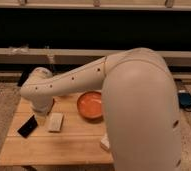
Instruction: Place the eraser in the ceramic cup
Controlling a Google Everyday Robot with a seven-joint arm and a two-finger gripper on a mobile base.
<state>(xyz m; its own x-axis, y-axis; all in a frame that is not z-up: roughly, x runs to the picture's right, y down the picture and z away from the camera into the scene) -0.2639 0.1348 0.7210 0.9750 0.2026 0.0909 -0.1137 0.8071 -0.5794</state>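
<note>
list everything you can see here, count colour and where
table: 1, light wood, centre
eraser: 1, black, lying flat near the table's left edge
block: 1, pale beige, just right of the eraser
bowl: 1, orange, table's middle, far side
small object: 1, white, table's right, partly hidden by the arm
ceramic cup: none visible, perhaps behind the arm
arm: 1, white, reaching leftward over the table
hand: 1, pale, well above the table between eraser and block, nothing visibly held

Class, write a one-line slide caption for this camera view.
Open gripper hangs well above the wooden table, between the black eraser and a beige block, orange bowl nearby.
</note>
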